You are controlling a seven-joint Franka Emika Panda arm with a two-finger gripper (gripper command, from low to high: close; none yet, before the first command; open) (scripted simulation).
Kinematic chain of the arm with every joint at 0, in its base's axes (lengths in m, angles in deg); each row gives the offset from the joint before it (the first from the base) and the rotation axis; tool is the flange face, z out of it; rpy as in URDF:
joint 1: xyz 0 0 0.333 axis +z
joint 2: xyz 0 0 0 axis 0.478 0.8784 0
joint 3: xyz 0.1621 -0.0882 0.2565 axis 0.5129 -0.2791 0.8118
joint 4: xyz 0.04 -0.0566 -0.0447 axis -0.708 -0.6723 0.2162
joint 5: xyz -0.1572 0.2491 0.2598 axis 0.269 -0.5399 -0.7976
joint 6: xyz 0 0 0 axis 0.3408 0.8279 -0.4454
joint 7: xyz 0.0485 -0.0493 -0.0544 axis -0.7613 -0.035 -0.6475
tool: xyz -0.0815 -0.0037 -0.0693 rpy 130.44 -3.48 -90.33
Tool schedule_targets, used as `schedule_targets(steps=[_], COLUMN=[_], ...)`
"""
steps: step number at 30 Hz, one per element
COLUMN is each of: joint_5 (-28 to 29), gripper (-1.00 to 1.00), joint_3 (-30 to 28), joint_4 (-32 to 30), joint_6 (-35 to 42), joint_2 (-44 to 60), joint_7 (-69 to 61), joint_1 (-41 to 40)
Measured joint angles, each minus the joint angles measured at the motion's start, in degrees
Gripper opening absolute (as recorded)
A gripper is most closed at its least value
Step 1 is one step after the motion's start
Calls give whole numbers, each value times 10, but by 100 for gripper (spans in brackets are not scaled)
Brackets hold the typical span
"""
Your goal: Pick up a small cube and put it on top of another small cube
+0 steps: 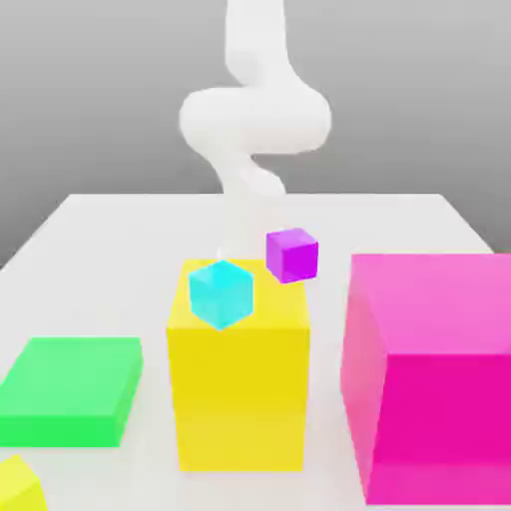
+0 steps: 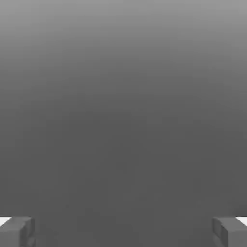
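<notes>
step: pre-grasp — end effector (image 2: 123, 231) spread wide, empty | next: locate small bright yellow cube (image 1: 18, 487), lower left; small purple cube (image 1: 291, 255) centre

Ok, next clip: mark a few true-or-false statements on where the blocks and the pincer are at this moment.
1. Nothing is stacked on the small plain purple cube. True.
2. The pincer is closed on the small bright yellow cube. False: in the hand view its fingers stand wide apart with nothing between them, and that cube sits at the near corner on the exterior view's left.
3. The flat green block lies to the exterior view's left of the tall yellow block. True.
4. The huge magenta block stands on the exterior view's left. False: it stands on the right.
</notes>
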Motion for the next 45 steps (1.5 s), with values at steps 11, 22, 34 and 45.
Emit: schedule_targets(steps=[11,22,34,45], joint_5=[-13,-53,-113,-104], gripper=[0,0,0,-100], joint_3=[-50,-93,-96,-104], joint_4=[28,55,91,85], joint_6=[-52,-102,-189,-166], joint_2=[231,461,713,684], joint_7=[32,45,36,43], joint_1=[-45,-103,-169,-163])
